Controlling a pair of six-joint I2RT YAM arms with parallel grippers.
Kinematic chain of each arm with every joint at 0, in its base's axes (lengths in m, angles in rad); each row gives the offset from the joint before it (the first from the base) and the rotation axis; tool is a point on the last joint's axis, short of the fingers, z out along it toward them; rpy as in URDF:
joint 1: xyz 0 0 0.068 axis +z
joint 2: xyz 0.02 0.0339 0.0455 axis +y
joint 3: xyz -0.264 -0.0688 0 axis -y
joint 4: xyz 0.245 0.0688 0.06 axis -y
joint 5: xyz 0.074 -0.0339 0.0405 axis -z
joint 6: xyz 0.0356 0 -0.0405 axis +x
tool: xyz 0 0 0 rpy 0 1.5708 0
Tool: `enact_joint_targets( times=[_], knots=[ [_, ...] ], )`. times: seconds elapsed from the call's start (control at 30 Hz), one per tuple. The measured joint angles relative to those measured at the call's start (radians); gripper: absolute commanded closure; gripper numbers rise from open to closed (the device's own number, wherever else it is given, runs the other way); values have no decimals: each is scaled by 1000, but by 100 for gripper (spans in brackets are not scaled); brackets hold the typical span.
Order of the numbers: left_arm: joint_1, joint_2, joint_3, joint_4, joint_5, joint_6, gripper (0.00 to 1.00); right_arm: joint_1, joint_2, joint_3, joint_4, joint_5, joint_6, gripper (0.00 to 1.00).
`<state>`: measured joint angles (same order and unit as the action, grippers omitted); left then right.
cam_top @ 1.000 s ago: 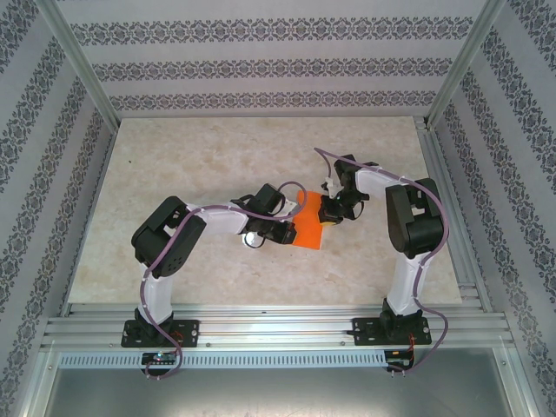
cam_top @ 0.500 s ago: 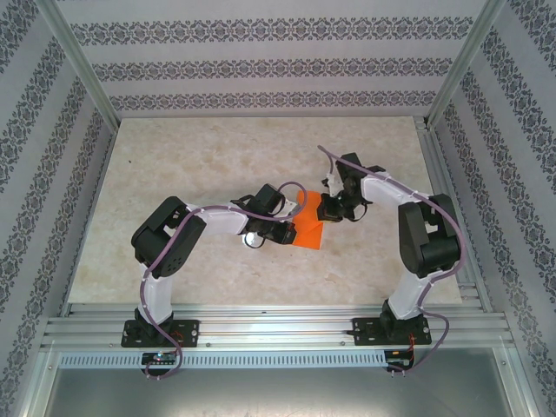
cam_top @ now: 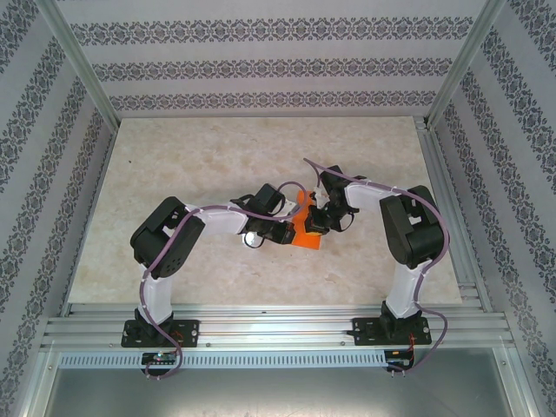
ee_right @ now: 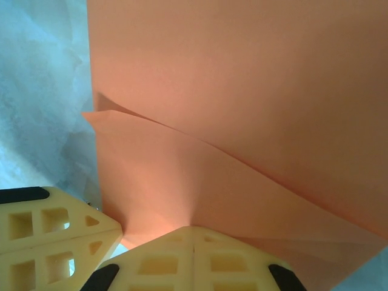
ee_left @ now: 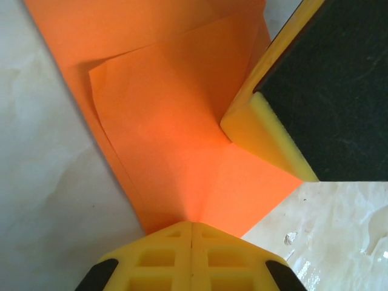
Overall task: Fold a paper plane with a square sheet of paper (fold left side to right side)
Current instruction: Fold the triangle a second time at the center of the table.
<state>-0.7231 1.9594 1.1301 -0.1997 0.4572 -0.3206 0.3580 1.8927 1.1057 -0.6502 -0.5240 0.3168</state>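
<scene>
The square sheet of paper point(cam_top: 305, 235) is bright orange and lies partly folded at the table's middle, squeezed between both grippers. My left gripper point(cam_top: 290, 229) holds its left edge and my right gripper point(cam_top: 315, 221) its right edge. In the left wrist view the paper point(ee_left: 170, 133) shows overlapping layers with creases, and its near edge runs into my shut left gripper point(ee_left: 193, 224). A yellow finger point(ee_left: 267, 136) of the right gripper presses on it from the upper right. In the right wrist view the paper point(ee_right: 242, 91) rises from my shut right gripper point(ee_right: 193, 229), with the left gripper's finger point(ee_right: 51, 233) alongside.
The marble-patterned table point(cam_top: 200, 156) spreads around the paper. Aluminium frame rails point(cam_top: 278, 323) run along the near edge and uprights stand at the corners. Patterned walls enclose the back and sides. The two arms' wrists are close together.
My right gripper has moved left toward the left gripper, carrying the paper's right edge. The visible orange patch has shrunk and bunched. The left arm has stayed in place.
</scene>
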Motion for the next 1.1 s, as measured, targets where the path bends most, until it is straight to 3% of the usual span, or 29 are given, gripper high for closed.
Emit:
enact_joint_targets(
  times=[0.47,0.8,1.1],
  knots=[
    [0,23,95,-44,111,7,100,0,1,5,-8,10,-1,95],
    [0,91,116,-49,97,26,100,0,1,7,-11,19,-2,95],
    [8,24,-13,64,82,23,100,2,3,12,-19,26,-5,95]
  ],
)
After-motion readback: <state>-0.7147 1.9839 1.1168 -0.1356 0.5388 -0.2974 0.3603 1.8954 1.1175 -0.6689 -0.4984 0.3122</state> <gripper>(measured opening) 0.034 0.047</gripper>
